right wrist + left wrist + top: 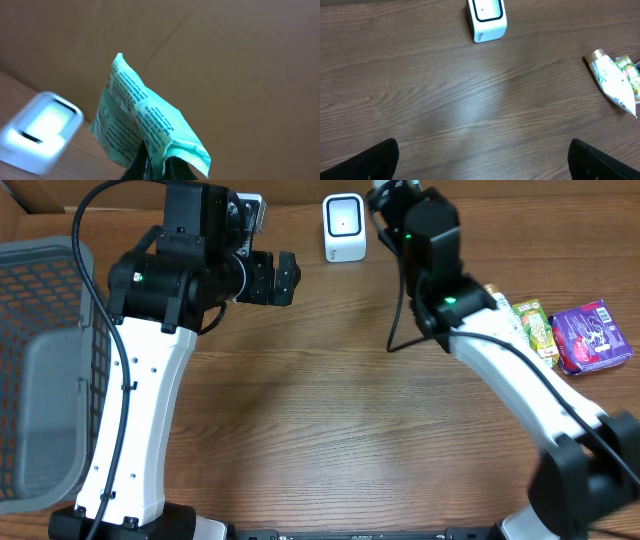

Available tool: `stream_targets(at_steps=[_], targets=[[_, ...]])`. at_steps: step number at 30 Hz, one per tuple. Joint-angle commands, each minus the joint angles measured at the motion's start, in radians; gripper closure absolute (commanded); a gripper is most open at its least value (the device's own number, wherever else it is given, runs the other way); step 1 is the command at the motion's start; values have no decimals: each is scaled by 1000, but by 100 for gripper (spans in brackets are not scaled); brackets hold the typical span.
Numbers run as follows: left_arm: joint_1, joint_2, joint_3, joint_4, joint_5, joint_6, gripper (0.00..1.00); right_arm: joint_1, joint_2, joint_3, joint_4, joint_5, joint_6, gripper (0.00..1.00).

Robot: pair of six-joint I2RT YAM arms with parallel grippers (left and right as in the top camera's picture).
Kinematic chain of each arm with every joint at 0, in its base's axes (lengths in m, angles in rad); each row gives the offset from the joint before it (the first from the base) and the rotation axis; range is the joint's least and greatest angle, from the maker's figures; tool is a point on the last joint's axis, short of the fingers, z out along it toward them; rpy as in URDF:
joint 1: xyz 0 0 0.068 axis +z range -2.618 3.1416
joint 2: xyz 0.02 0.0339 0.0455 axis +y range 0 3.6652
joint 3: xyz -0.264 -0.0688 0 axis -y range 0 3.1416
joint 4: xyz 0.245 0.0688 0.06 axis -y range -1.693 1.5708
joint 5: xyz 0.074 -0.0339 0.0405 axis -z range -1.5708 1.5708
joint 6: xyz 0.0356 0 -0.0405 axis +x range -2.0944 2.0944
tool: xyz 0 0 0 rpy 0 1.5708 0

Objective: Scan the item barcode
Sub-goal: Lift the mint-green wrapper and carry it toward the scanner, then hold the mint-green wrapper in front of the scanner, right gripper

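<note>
The item is a mint-green printed packet (145, 130), pinched at its lower end by my shut right gripper (159, 167) and held upright in the air. The white barcode scanner (40, 131) stands just left of it in the right wrist view, blurred. The same scanner (345, 228) is at the table's far edge, with the right arm (425, 240) right beside it; the packet is hidden there. My left gripper (287, 277) hovers left of the scanner, open and with nothing in it. Its fingers (372, 161) stand wide apart over bare wood, the scanner (486, 18) ahead of them.
A white tube (505, 308), a green-yellow packet (537, 326) and a purple packet (592, 337) lie at the right. A grey mesh basket (40, 360) fills the left edge. A brown cardboard wall (240, 60) rises behind the scanner.
</note>
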Motion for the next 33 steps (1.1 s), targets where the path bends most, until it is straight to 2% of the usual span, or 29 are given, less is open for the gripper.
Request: stream_targets(at_steps=[1, 5, 9, 13, 19, 25, 33], targets=[[0, 9, 3, 1, 7, 11, 1, 12, 81, 21, 126, 75, -346, 96], [0, 9, 3, 1, 7, 11, 0, 35, 182, 21, 356, 86, -440, 96], [0, 9, 3, 1, 7, 11, 0, 43, 295, 47, 500, 87, -626, 96], [0, 9, 3, 1, 7, 11, 0, 43, 402, 124, 503, 86, -742, 96], [0, 9, 3, 1, 8, 11, 0, 45, 491, 191, 494, 21, -768, 96], [0, 9, 3, 1, 8, 11, 0, 49, 522, 191, 381, -8, -1034, 96], [0, 9, 3, 1, 7, 11, 0, 51, 530, 191, 385, -16, -1054, 96]])
